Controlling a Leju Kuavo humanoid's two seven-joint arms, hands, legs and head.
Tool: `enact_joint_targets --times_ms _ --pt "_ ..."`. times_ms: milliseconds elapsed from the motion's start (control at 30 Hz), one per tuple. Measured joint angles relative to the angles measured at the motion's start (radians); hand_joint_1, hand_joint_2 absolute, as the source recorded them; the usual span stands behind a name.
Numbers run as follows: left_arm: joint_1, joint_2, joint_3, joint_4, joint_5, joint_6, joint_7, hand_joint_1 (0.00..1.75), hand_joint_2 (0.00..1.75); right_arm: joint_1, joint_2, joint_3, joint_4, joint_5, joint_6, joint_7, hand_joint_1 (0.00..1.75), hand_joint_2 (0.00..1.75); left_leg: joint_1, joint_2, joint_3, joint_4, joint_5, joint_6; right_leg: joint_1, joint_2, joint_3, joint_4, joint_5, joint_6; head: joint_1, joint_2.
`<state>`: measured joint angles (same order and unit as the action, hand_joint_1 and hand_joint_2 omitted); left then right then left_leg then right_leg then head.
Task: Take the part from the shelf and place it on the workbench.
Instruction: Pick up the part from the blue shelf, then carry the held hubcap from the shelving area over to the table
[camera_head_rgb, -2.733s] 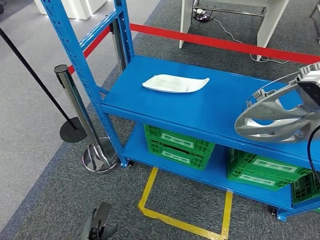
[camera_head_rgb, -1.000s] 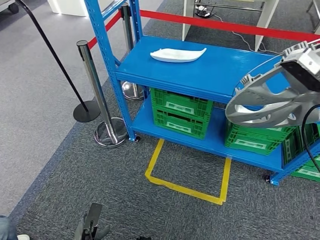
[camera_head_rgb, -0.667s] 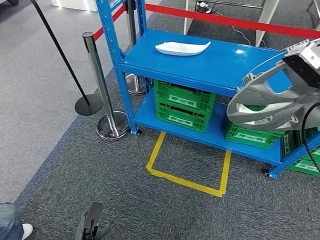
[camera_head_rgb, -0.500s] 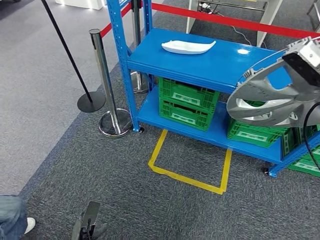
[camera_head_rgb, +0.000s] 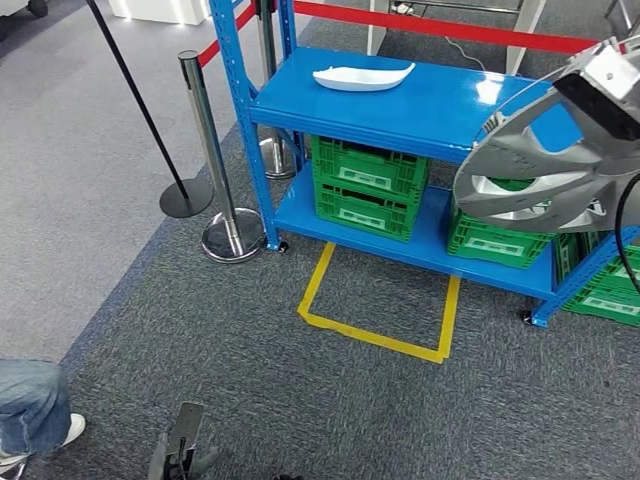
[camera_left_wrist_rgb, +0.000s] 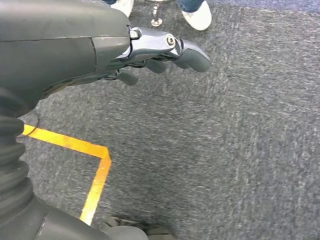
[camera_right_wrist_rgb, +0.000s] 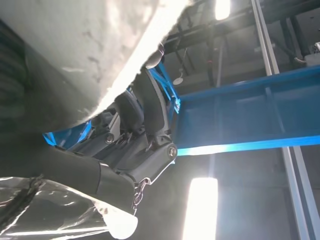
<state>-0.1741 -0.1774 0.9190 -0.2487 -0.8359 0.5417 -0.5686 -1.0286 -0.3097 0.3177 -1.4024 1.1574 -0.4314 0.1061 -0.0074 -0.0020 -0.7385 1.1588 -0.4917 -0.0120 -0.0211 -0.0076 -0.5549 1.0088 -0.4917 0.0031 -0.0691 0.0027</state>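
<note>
**Silver part held at the right edge, away from the blue shelf**

In the head view we see the part (camera_head_rgb: 540, 170), a silver spoked ring-shaped casting, at the right side of the frame, raised in front of the blue shelf (camera_head_rgb: 423, 105) and overlapping its right end. Our right hand (camera_right_wrist_rgb: 141, 127) grips it: in the right wrist view dark fingers curl up against the pale underside of the part, with blue shelf beams behind.

Our left hand (camera_left_wrist_rgb: 158, 50) hangs low over the grey carpet; its fingers are stretched out and apart, holding nothing. It also shows at the bottom of the head view, left of centre.

On the shelf's top board, upper centre of the frame, lies a white curved piece (camera_head_rgb: 364, 76). Green crates (camera_head_rgb: 366, 185) sit on the lower board, and more green crates (camera_head_rgb: 498, 240) to their right. A yellow tape outline (camera_head_rgb: 377, 320) marks the carpet just in front of the shelf. A chrome barrier post (camera_head_rgb: 215, 160) stands at the shelf's left, with a red belt (camera_head_rgb: 453, 30) running across the top. At the lower left edge we see a person's leg in jeans (camera_head_rgb: 30, 405) and a white shoe.
</note>
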Motion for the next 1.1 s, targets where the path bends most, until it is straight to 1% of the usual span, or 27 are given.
enact_joint_targets --times_ms 33,67,100,133,167,200,233,267,300,333,400,433,467,533,567,600,633,667,733,767,800,867,933,967,1033,1067,1100 --pt "0.0 0.0 0.0 0.0 0.0 0.0 0.0 0.0 1.75 -0.001 0.001 0.002 0.002 0.0 0.0 0.0 1.75 1.75 0.003 0.0 -0.013 0.072 -0.044 -0.005 0.0 0.0 -0.015 0.001 0.013 -0.002 -0.001 0.0" --pt "0.0 0.0 0.0 0.0 0.0 0.0 0.0 0.0 1.75 -0.002 0.002 0.004 0.003 0.0 0.0 0.0 1.75 1.75 0.006 0.0 -0.02 0.131 -0.066 -0.009 0.001 0.001 -0.031 0.002 0.025 -0.002 -0.001 0.0" --pt "0.0 0.0 0.0 0.0 0.0 0.0 0.0 0.0 1.75 -0.002 0.003 0.006 0.005 0.0 0.0 0.0 1.75 1.75 0.008 0.0 -0.014 0.163 -0.065 -0.01 0.001 0.001 -0.046 0.003 0.036 -0.001 -0.001 0.0" --pt "-0.001 0.0 0.0 0.0 0.0 0.0 0.0 0.0 1.75 -0.002 0.003 0.007 0.006 0.0 0.0 0.0 1.75 1.75 0.01 0.0 0.008 0.16 -0.045 -0.01 0.001 0.002 -0.061 0.004 0.047 0.001 -0.001 0.0" --pt "-0.002 0.0 0.0 0.0 0.0 0.0 0.0 0.0 1.75 -0.002 0.003 0.007 0.007 0.0 0.0 0.0 1.75 1.75 0.01 0.0 0.046 0.123 -0.02 -0.007 0.002 0.003 -0.075 0.005 0.057 0.003 -0.001 0.0" --pt "-0.003 0.0 0.0 0.0 0.001 0.0 -0.001 0.0 1.75 -0.003 0.003 0.007 0.007 0.0 0.0 0.0 1.75 1.75 0.01 -0.001 0.1 0.06 -0.005 -0.001 0.002 0.004 -0.086 0.006 0.067 0.006 -0.001 0.0" --pt "-0.004 0.001 0.0 0.0 0.001 -0.001 -0.003 0.0 1.75 -0.005 0.003 0.007 0.007 0.0 -0.001 0.0 1.75 1.75 0.008 -0.002 0.159 -0.019 -0.007 0.006 0.003 0.004 -0.095 0.007 0.075 0.01 -0.001 0.0" --pt "-0.006 0.002 0.0 0.0 0.002 -0.004 -0.008 0.0 1.75 -0.009 0.003 0.006 0.007 0.0 -0.001 0.001 1.75 1.75 0.005 -0.001 0.205 -0.085 -0.017 0.013 0.004 0.003 -0.101 0.007 0.083 0.014 0.0 0.0" --pt "-0.008 0.003 0.0 0.0 0.003 -0.007 -0.014 0.0 1.75 -0.014 0.003 0.006 0.009 -0.003 0.0 0.001 1.75 1.75 0.001 -0.001 0.233 -0.131 -0.029 0.019 0.003 0.002 -0.105 0.005 0.092 0.019 0.0 0.0" --pt "-0.008 0.004 0.0 0.0 0.004 -0.011 -0.02 0.0 1.75 -0.019 0.003 0.006 0.011 -0.009 0.0 0.001 1.75 1.75 -0.003 -0.001 0.241 -0.155 -0.033 0.025 0.002 0.001 -0.108 0.001 0.103 0.025 0.001 0.0" --pt "-0.008 0.004 0.0 0.0 0.007 -0.016 -0.026 0.0 1.75 -0.024 0.004 0.006 0.018 -0.024 0.002 0.001 1.75 1.75 -0.002 0.003 0.231 -0.168 -0.013 0.038 -0.001 0.001 -0.118 -0.004 0.112 0.037 0.001 0.0" --pt "-0.007 0.005 0.0 0.0 0.008 -0.018 -0.027 0.0 1.75 -0.025 0.004 0.006 0.022 -0.032 0.002 0.001 1.75 1.75 -0.001 0.005 0.225 -0.174 0.0 0.046 -0.001 0.003 -0.13 0.013 0.096 0.041 0.003 0.0" --pt "-0.007 0.005 0.0 0.0 0.009 -0.018 -0.027 0.0 1.75 -0.027 0.004 0.005 0.025 -0.037 0.002 0.001 1.75 1.75 0.001 0.007 0.218 -0.178 0.012 0.051 -0.001 0.004 -0.149 0.052 0.066 0.043 0.004 0.0" --pt "-0.005 0.006 0.0 0.0 0.009 -0.018 -0.027 0.0 1.75 -0.03 0.004 0.004 0.031 -0.044 0.002 0.002 1.75 1.75 -0.002 0.01 0.196 -0.177 0.03 0.059 0.0 0.005 -0.201 0.188 -0.015 0.045 0.007 0.0" --pt "-0.003 0.006 0.0 0.0 0.01 -0.018 -0.027 0.0 1.75 -0.029 0.004 0.003 0.034 -0.047 0.001 0.002 1.75 1.75 -0.003 0.012 0.186 -0.176 0.037 0.06 0.0 0.005 -0.22 0.249 -0.042 0.047 0.006 0.0" --pt "-0.001 0.006 0.0 0.0 0.012 -0.018 -0.026 0.0 1.75 -0.028 0.004 0.003 0.037 -0.05 0.001 0.002 1.75 1.75 -0.004 0.016 0.177 -0.174 0.042 0.06 0.001 0.005 -0.223 0.281 -0.053 0.047 0.006 0.0" --pt "0.001 0.006 0.0 0.0 0.014 -0.018 -0.026 0.0 1.75 -0.027 0.004 0.002 0.04 -0.054 0.001 0.002 1.75 1.75 -0.005 0.021 0.17 -0.172 0.046 0.06 0.001 0.004 -0.206 0.272 -0.046 0.047 0.007 0.0" --pt "0.003 0.006 0.001 0.0 0.017 -0.018 -0.026 0.0 1.75 -0.027 0.004 0.001 0.041 -0.059 0.001 0.002 1.75 1.75 -0.005 0.025 0.164 -0.169 0.049 0.059 0.001 0.0 -0.168 0.223 -0.025 0.045 0.007 0.0" --pt "0.007 0.006 0.001 0.0 0.02 -0.018 -0.025 0.0 1.75 -0.033 0.005 -0.003 0.043 -0.068 0.002 0.002 1.75 1.75 -0.008 0.035 0.156 -0.16 0.05 0.054 0.006 -0.028 -0.072 0.082 0.013 0.039 0.007 0.0" --pt "0.009 0.006 0.001 0.0 0.021 -0.018 -0.025 0.0 1.75 -0.037 0.005 -0.004 0.043 -0.071 0.002 0.002 1.75 1.75 -0.01 0.041 0.152 -0.156 0.05 0.051 0.01 -0.041 -0.041 0.032 0.021 0.034 0.006 0.0" --pt "0.011 0.006 0.001 0.0 0.022 -0.018 -0.025 0.0 1.75 -0.039 0.005 -0.005 0.043 -0.073 0.002 0.002 1.75 1.75 -0.013 0.047 0.148 -0.151 0.051 0.047 0.013 -0.047 -0.026 0.005 0.022 0.029 0.006 0.0" --pt "0.016 0.008 0.002 0.0 0.025 -0.018 -0.025 0.0 1.75 -0.037 0.005 -0.008 0.045 -0.075 0.003 0.002 1.75 1.75 -0.014 0.063 0.142 -0.146 0.052 0.039 0.014 -0.034 -0.03 -0.001 0.026 0.017 0.004 0.0" --pt "0.018 0.01 0.003 0.0 0.026 -0.018 -0.025 0.0 1.75 -0.032 0.005 -0.01 0.046 -0.077 0.003 0.002 1.75 1.75 -0.012 0.053 0.133 -0.124 0.032 0.028 0.01 -0.019 -0.035 -0.004 0.034 0.006 0.002 0.0" --pt "0.019 0.011 0.004 0.0 0.026 -0.018 -0.025 0.0 1.75 -0.031 0.005 -0.01 0.047 -0.077 0.003 0.003 1.75 1.75 -0.009 0.04 0.12 -0.09 0.007 0.021 0.007 -0.012 -0.037 -0.005 0.038 0.001 0.0 0.0" --pt "0.022 0.013 0.007 0.0 0.026 -0.018 -0.025 0.0 1.75 -0.027 0.005 -0.009 0.049 -0.079 0.003 0.003 1.75 1.75 -0.001 0.016 0.074 0.031 -0.062 0.009 0.005 0.002 -0.043 -0.004 0.043 -0.003 -0.002 0.0" --pt "0.025 0.013 0.008 0.0 0.026 -0.018 -0.025 0.0 1.75 -0.024 0.005 -0.009 0.051 -0.079 0.003 0.002 1.75 1.75 0.002 0.013 0.051 0.09 -0.087 0.005 0.005 0.011 -0.046 -0.003 0.045 -0.004 -0.002 0.0" --pt "0.027 0.013 0.009 0.0 0.026 -0.018 -0.025 0.0 1.75 -0.021 0.005 -0.009 0.052 -0.079 0.003 0.002 1.75 1.75 0.005 0.012 0.039 0.126 -0.096 0.003 0.005 0.021 -0.049 -0.002 0.047 -0.003 -0.002 0.0"
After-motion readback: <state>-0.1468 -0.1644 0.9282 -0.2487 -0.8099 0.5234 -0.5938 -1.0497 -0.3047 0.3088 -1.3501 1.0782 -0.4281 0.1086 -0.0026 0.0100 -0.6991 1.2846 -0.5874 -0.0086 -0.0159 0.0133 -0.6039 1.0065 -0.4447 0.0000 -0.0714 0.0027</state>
